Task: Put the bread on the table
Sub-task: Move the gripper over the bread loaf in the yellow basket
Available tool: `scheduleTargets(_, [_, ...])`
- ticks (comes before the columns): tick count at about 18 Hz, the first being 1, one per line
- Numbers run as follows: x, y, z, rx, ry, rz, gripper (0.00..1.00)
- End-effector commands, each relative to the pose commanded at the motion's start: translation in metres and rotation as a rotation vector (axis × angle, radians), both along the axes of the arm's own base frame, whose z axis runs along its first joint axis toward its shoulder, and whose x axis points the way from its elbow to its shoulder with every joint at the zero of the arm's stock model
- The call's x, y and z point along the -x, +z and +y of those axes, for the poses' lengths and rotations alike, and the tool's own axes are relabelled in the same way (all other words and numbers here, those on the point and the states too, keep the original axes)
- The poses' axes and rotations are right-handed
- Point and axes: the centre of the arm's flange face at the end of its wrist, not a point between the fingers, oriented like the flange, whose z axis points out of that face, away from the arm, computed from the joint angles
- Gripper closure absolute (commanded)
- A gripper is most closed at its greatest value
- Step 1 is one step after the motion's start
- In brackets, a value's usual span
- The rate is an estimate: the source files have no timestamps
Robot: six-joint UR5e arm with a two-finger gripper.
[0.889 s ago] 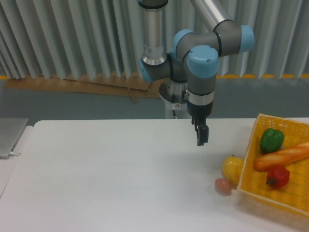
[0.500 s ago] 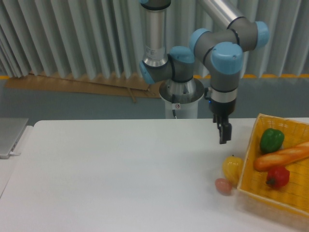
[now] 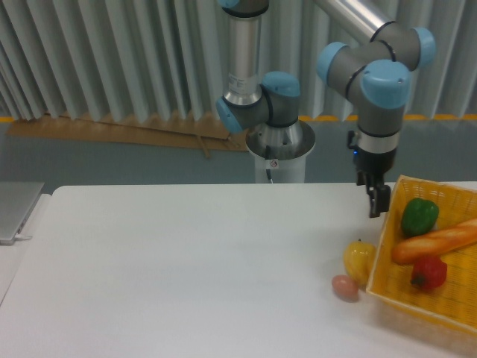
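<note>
I see the bread (image 3: 436, 243) in the basket (image 3: 387, 253), lower right of my hand (image 3: 377, 204), which has shifted right since earlier, empty; its opening I cannot tell.

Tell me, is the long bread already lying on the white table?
No, the bread lies inside the yellow basket, beside two peppers.

- No legible text, brand, number or sign anywhere in view.
- Small round red-and-white sticker (image 3: 274, 163) on the front of the white arm pedestal (image 3: 280, 154); too small to read.
- Thin dark band with pale marks (image 3: 237, 79) near the lower end of the upright grey arm tube (image 3: 244, 45); nothing readable on it.
</note>
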Motion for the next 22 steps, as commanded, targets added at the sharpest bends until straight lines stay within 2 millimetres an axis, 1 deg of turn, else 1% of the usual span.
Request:
scheduleTargets(1, [0.008, -0.001, -0.006, -0.003, 0.017, 0.015, 0.00])
scheduleTargets(3, [0.026, -0.012, -0.026, -0.001, 0.048, 0.002, 0.00])
scheduleTargets(6, [0.044, -0.021, -0.042, 0.004, 0.084, -0.007, 0.00])
scheduleTargets(8, [0.049, -0.020, -0.047, 0.004, 0.094, -0.004, 0.00])
scheduleTargets(10, [0.049, -0.021, -0.045, 0.003, 0.094, -0.001, 0.00])
scheduleTargets(12, [0.053, -0.027, -0.050, 0.007, 0.109, -0.002, 0.00])
scheduleTargets(13, [0.062, -0.031, -0.062, 0.014, 0.124, 0.006, 0.00])
scheduleTargets(14, [0.071, -0.040, -0.068, 0.027, 0.136, 0.015, 0.00])
scheduleTargets(16, [0.089, -0.055, -0.076, 0.057, 0.146, 0.032, 0.00])
scheduleTargets(17, [0.097, -0.058, -0.081, 0.070, 0.154, 0.042, 0.00])
scheduleTargets(20, [0.112, -0.056, -0.079, 0.055, 0.161, 0.111, 0.00])
scheduleTargets(22, [0.121, -0.059, -0.077, 0.051, 0.162, 0.130, 0.00])
